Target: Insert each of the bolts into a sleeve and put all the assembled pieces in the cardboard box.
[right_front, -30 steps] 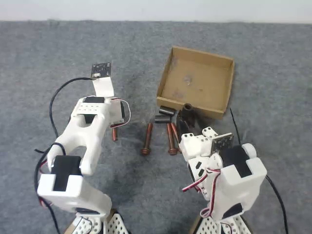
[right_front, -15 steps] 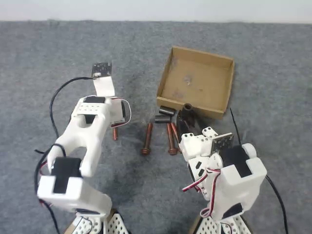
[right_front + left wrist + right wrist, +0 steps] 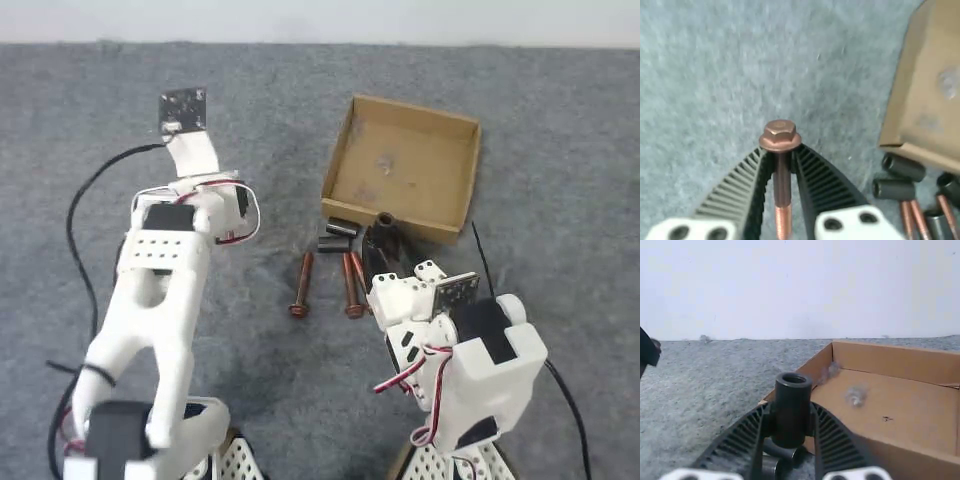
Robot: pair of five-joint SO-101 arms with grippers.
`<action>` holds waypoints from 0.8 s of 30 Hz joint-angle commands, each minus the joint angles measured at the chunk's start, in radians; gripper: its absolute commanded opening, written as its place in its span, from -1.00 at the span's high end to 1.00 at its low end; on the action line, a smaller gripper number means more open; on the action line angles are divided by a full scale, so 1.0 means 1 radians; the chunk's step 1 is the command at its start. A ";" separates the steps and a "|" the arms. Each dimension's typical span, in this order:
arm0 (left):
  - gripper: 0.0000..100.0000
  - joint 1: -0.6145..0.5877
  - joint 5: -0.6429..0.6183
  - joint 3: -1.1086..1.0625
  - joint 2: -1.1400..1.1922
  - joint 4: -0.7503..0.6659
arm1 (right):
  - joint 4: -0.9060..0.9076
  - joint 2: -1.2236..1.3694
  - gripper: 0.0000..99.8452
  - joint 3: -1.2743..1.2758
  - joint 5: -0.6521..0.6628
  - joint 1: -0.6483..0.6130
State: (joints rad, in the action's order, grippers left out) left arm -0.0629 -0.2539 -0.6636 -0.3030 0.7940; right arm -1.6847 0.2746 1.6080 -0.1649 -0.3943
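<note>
Sleeve (image 3: pixel 791 410) upright, bore upward

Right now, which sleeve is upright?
The sleeve in the right gripper, held upright; the other four sleeves lie on their sides by the cardboard box.

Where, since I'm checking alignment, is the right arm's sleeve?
In the right wrist view, the sleeve stands upright in the right tool, just before the box's near wall.
</note>
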 commanded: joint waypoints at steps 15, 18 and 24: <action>0.98 0.089 0.006 -0.341 -0.516 -0.577 | -0.001 -0.031 0.99 0.029 -0.006 -0.002; 0.98 0.160 0.006 -0.383 -0.583 -0.577 | -0.002 -0.031 0.99 0.029 -0.006 -0.001; 0.98 0.284 0.005 -0.427 -0.687 -0.580 | -0.004 -0.031 0.99 0.029 -0.006 0.001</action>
State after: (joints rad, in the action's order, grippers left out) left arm 0.1488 -0.2539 -1.1055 -0.8938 0.2509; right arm -1.6847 0.2746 1.6080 -0.1649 -0.3943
